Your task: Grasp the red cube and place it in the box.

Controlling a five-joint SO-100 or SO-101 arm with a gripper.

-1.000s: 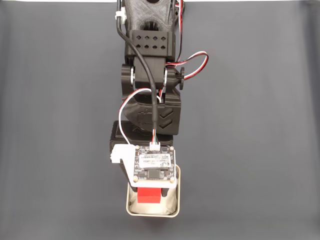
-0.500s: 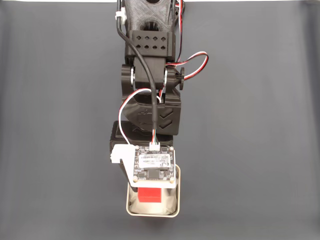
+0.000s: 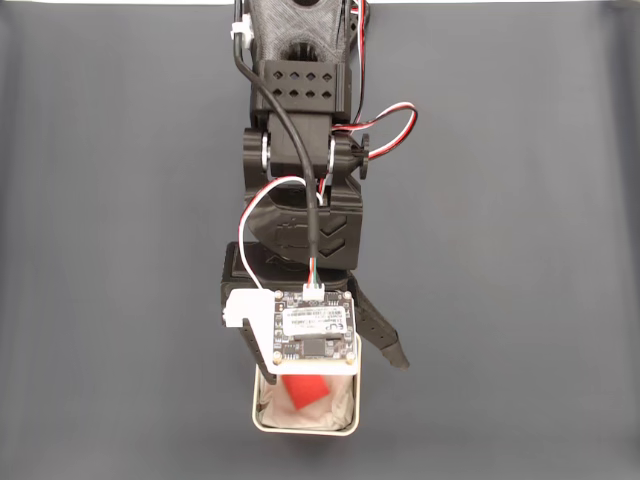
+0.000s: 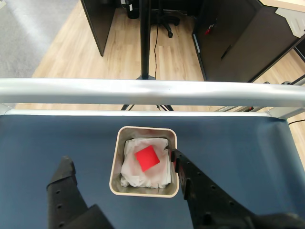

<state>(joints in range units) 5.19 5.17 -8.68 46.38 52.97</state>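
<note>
The red cube [image 4: 147, 158] lies tilted on the white lining inside the box [image 4: 116, 164], a small grey metal tray near the mat's edge. My gripper [image 4: 120, 163] hangs open over the box, one black finger [image 4: 65, 171] left of it and the other [image 4: 182, 164] at its right rim, neither touching the cube. In the fixed view the cube [image 3: 305, 391] shows just below the wrist camera board, inside the box [image 3: 352, 405], and one finger [image 3: 380, 337] is swung out to the right.
The arm [image 3: 300, 150] reaches down the middle of the dark grey mat [image 3: 520, 250]. In the wrist view a metal rail [image 4: 152, 92] runs along the table's far edge, with wooden floor and desk legs beyond.
The gripper has opened, one finger swinging out to the right in the fixed view. The cube has left the jaws and now lies tilted in the box.
</note>
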